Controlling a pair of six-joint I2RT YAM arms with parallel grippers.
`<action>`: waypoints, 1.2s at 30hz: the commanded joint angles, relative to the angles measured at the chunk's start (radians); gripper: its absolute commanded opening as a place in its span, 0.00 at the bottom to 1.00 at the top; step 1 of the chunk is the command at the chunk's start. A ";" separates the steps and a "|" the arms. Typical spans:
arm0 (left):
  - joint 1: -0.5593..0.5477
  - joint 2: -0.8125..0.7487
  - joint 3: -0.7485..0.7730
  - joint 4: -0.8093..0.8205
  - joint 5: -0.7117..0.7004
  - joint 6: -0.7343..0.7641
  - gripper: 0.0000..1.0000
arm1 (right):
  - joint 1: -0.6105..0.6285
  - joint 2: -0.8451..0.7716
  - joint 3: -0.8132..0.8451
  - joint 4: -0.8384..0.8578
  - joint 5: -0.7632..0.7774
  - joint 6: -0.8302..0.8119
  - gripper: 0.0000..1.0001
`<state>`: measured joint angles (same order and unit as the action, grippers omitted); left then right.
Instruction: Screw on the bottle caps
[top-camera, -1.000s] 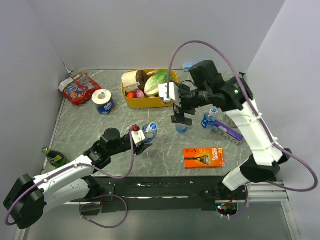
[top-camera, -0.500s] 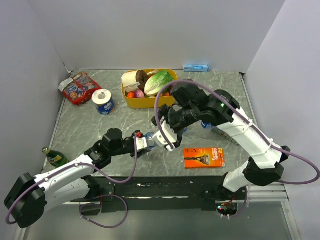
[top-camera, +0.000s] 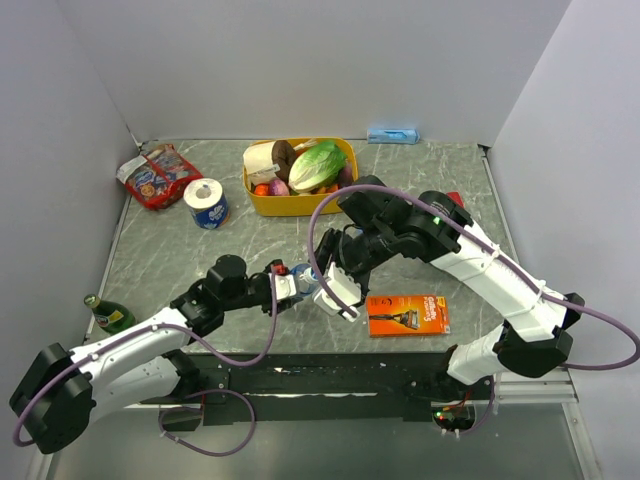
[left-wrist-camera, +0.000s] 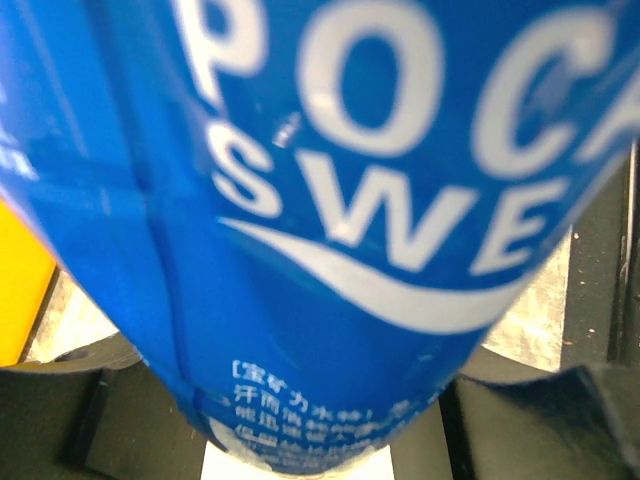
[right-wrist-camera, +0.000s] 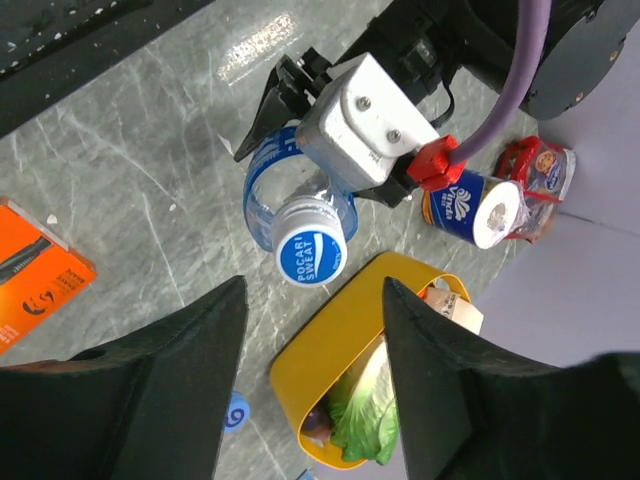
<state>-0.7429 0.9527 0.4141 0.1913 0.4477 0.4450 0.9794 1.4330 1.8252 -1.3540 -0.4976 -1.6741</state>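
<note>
My left gripper is shut on a clear bottle with a blue label, holding it upright near the table's front. That label fills the left wrist view. A blue cap with a white rim sits on top of the bottle's neck. My right gripper hovers over the bottle, open, its dark fingers spread to either side just past the cap, with nothing between them. In the top view the right gripper is right beside the bottle. A loose blue cap lies on the table. Another bottle shows.
A yellow tub with lettuce stands at the back centre. A toilet roll and a snack packet lie back left. An orange razor box lies front right, and a green glass bottle at the left edge.
My right arm has swung from mid-table forward and left to the held bottle, its jaws narrowing. The left gripper kept its hold and shifted slightly.
</note>
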 joint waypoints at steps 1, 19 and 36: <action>0.000 0.020 0.063 0.010 -0.004 0.047 0.01 | 0.010 0.004 0.025 -0.217 -0.029 -0.001 0.60; -0.001 0.027 0.071 0.023 -0.037 0.054 0.01 | 0.015 0.061 0.028 -0.218 -0.013 0.051 0.43; 0.034 0.028 0.077 0.128 -0.119 -0.236 0.01 | -0.073 0.141 0.048 -0.172 -0.036 0.310 0.31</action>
<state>-0.7250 0.9981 0.4438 0.1669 0.3382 0.3653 0.9325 1.5417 1.8526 -1.3121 -0.4885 -1.4857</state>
